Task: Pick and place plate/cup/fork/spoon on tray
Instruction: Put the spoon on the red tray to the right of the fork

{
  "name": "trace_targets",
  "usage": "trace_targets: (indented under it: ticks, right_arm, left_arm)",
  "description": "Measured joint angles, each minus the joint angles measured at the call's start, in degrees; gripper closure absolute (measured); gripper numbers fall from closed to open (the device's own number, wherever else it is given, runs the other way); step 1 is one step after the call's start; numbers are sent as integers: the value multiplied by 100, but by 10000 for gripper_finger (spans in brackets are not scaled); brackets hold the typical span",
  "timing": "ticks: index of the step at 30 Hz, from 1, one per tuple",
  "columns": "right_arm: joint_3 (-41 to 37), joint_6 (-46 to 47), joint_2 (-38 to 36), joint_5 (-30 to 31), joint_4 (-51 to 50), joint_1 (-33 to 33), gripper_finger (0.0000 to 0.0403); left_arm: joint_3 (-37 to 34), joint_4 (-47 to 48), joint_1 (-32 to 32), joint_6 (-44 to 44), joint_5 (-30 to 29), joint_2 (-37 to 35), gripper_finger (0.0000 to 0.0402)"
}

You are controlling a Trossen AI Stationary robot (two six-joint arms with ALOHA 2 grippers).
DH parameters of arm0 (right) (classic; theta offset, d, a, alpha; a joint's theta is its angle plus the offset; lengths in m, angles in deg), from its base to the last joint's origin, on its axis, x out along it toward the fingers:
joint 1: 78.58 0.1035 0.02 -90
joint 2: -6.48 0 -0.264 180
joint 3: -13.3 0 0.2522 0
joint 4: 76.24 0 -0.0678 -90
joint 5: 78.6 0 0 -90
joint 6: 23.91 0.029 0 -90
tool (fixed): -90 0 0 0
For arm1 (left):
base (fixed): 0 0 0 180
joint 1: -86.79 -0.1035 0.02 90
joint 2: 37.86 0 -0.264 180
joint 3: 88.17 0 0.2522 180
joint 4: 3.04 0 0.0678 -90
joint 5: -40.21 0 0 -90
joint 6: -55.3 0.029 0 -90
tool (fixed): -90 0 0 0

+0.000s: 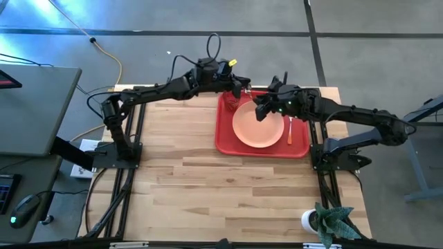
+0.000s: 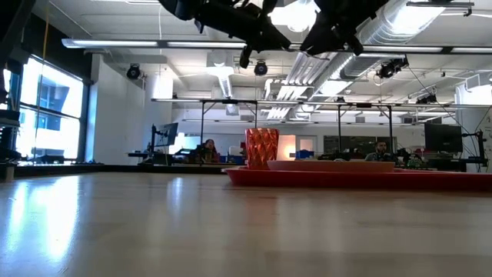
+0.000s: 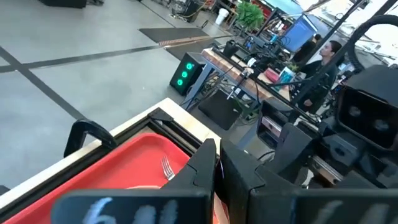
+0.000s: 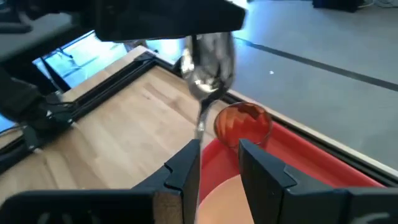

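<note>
The right gripper [image 4: 219,160] pinches the spoon [image 4: 208,62] above the plate [image 1: 258,126], bowl end up. The left gripper [image 1: 243,88], fingers nearly together and empty, hovers over the cup [image 4: 242,122]. Plate, cup and fork [image 1: 291,129] sit on the tray [image 1: 225,142].

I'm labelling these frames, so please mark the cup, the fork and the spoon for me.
cup [image 4: 242,124], right wrist view, on its faceted side wall.
fork [image 1: 290,129], high view, on its orange handle.
spoon [image 4: 208,62], right wrist view, on its silver bowl, above the right gripper's fingers.
</note>
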Motion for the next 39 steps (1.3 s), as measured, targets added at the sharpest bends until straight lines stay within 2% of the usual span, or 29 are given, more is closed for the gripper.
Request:
trace_targets:
  ticks: [11, 18, 25, 31, 39]
  right_arm:
    - [-2, -190, 26, -202, 17, -212, 322]
    - [-9, -320, 28, -35, 122, -205, 288]
    - [-4, -173, 185, -437, -36, -205, 268]
    - [-4, 57, 416, -412, -240, -176, 277]
    - [-4, 159, 377, -282, -155, -148, 307]
  left_arm:
    - [-4, -390, 76, -3, -168, 216, 397]
    - [-9, -385, 80, 6, -36, 330, 397]
    - [-9, -417, 80, 110, -153, 323, 397]
    - [-9, -437, 153, 137, -196, 323, 397]
    - [-7, -188, 235, 235, -227, 319, 397]
